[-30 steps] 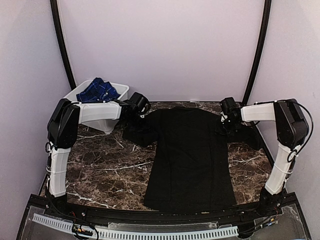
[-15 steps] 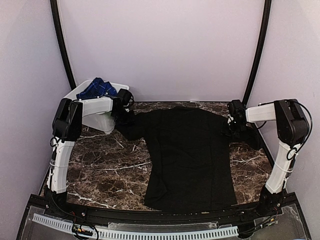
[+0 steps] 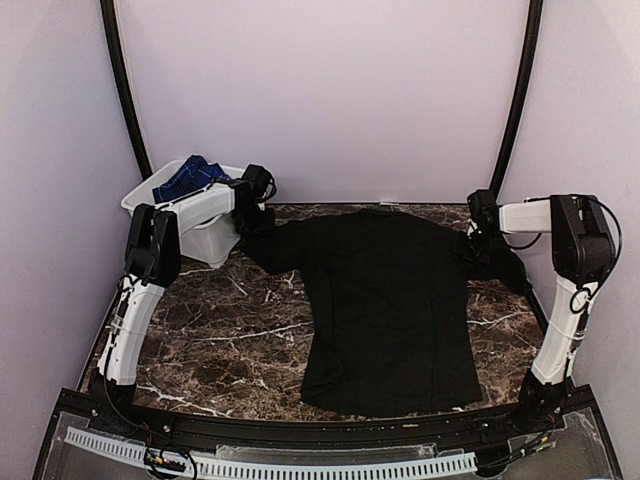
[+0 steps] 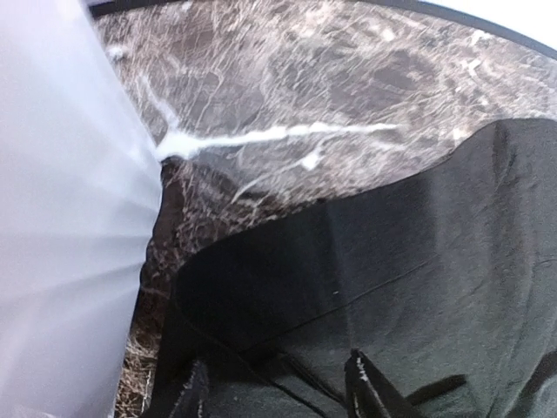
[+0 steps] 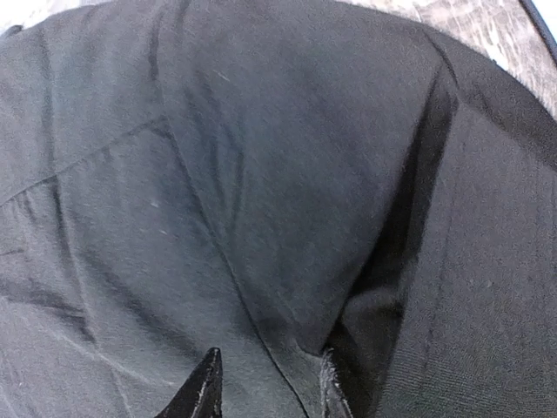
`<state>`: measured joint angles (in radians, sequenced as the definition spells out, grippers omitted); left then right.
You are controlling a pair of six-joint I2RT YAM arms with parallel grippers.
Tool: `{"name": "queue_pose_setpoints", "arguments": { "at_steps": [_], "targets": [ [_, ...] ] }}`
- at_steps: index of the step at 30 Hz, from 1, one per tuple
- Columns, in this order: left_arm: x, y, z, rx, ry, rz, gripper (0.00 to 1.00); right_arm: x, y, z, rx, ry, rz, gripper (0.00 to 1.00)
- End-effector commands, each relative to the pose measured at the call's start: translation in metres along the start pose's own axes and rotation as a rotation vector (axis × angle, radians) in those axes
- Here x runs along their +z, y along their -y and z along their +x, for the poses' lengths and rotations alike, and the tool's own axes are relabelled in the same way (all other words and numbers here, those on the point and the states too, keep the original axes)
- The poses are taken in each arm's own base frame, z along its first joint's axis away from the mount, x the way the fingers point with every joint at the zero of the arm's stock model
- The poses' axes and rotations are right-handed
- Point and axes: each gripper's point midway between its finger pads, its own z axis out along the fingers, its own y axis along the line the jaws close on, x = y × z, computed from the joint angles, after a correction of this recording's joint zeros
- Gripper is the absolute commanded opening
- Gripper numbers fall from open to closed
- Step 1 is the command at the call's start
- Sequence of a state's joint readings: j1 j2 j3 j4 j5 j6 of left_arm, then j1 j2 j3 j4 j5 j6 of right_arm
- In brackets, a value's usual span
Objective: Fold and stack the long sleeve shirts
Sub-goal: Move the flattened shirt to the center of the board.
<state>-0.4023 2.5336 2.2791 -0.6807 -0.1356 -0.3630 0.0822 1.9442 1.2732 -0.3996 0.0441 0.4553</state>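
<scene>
The black long sleeve shirt (image 3: 390, 300) lies spread flat on the marble table, hem towards the arms. My left gripper (image 3: 252, 214) is at its left shoulder beside the tub. In the left wrist view that gripper (image 4: 278, 383) stands open, its fingers wide apart over the black cloth (image 4: 392, 244). My right gripper (image 3: 482, 240) is at the right shoulder. In the right wrist view it (image 5: 268, 379) is partly open at a raised fold of the black cloth (image 5: 287, 174). The blue checked shirt (image 3: 186, 178) sits bunched in the tub.
A white plastic tub (image 3: 215, 238) stands at the back left corner, and its wall (image 4: 61, 218) is close to my left fingers. Brown marble table (image 3: 220, 330) shows to the left of the shirt. Black frame posts and pale walls ring the table.
Both arms have moved back and outward, dragging the black shirt towards the back wall and pulling its shoulders apart. The left jaws have widened.
</scene>
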Motion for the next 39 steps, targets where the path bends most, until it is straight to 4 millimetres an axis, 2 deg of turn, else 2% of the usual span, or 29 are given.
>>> {"name": "queue_pose_setpoints", "arguments": {
  "at_steps": [1, 4, 5, 6, 7, 8, 9, 10, 11, 12, 13, 14, 15, 17, 18, 21, 23, 25, 28, 32, 39],
  "targets": [
    [-0.04, 0.023, -0.017, 0.068, 0.044, 0.046, 0.56, -0.015, -0.012, -0.017, -0.051, 0.044, -0.005, 0.4],
    [-0.069, 0.059, -0.014, 0.12, 0.076, 0.093, 0.61, -0.03, -0.028, -0.02, -0.095, 0.076, -0.024, 0.42],
    [-0.081, 0.064, -0.015, 0.12, 0.09, 0.101, 0.62, -0.033, -0.033, -0.019, -0.111, 0.081, -0.024, 0.43],
    [-0.086, 0.074, -0.006, 0.136, 0.086, 0.101, 0.64, -0.037, -0.038, -0.017, -0.127, 0.085, -0.024, 0.45],
    [-0.102, 0.079, -0.009, 0.123, 0.107, 0.113, 0.64, -0.04, -0.042, -0.014, -0.144, 0.086, -0.024, 0.45],
    [-0.104, 0.088, 0.002, 0.133, 0.088, 0.121, 0.65, -0.043, -0.048, -0.012, -0.158, 0.088, -0.031, 0.45],
    [-0.118, 0.093, 0.003, 0.111, 0.094, 0.138, 0.65, -0.045, -0.053, -0.008, -0.172, 0.089, -0.038, 0.46],
    [-0.12, 0.1, 0.021, 0.122, 0.058, 0.139, 0.65, -0.048, -0.059, -0.004, -0.186, 0.088, -0.045, 0.46],
    [-0.131, 0.104, 0.025, 0.098, 0.055, 0.15, 0.65, -0.051, -0.064, 0.0, -0.198, 0.088, -0.055, 0.46],
    [-0.137, 0.11, 0.043, 0.11, 0.031, 0.154, 0.65, -0.053, -0.072, 0.006, -0.216, 0.088, -0.07, 0.46],
    [-0.141, 0.112, 0.051, 0.089, 0.021, 0.154, 0.65, -0.056, -0.078, 0.011, -0.229, 0.086, -0.083, 0.46],
    [-0.146, 0.117, 0.072, 0.097, -0.004, 0.16, 0.65, -0.06, -0.084, 0.015, -0.242, 0.088, -0.097, 0.47],
    [-0.149, 0.12, 0.083, 0.064, -0.023, 0.176, 0.65, -0.062, -0.089, 0.02, -0.257, 0.087, -0.106, 0.47],
    [-0.157, 0.131, 0.118, 0.031, -0.068, 0.218, 0.65, -0.068, -0.098, 0.029, -0.282, 0.09, -0.125, 0.47],
    [-0.159, 0.127, 0.135, 0.018, -0.088, 0.229, 0.64, -0.071, -0.102, 0.033, -0.292, 0.094, -0.134, 0.47],
    [-0.168, 0.143, 0.176, -0.057, -0.156, 0.328, 0.62, -0.077, -0.113, 0.045, -0.304, 0.094, -0.18, 0.47],
    [-0.17, 0.152, 0.196, -0.097, -0.185, 0.394, 0.61, -0.077, -0.116, 0.053, -0.316, 0.088, -0.191, 0.47],
    [-0.166, 0.153, 0.207, -0.128, -0.19, 0.407, 0.59, -0.077, -0.12, 0.059, -0.329, 0.082, -0.194, 0.47],
    [-0.158, 0.151, 0.207, -0.177, -0.17, 0.388, 0.57, -0.078, -0.123, 0.064, -0.341, 0.079, -0.208, 0.47],
    [-0.14, 0.141, 0.184, -0.234, -0.084, 0.315, 0.53, -0.079, -0.127, 0.062, -0.35, 0.088, -0.22, 0.47],
    [-0.115, 0.146, 0.139, -0.281, -0.003, 0.284, 0.43, -0.078, -0.131, 0.059, -0.365, 0.088, -0.227, 0.44]
  ]
}}
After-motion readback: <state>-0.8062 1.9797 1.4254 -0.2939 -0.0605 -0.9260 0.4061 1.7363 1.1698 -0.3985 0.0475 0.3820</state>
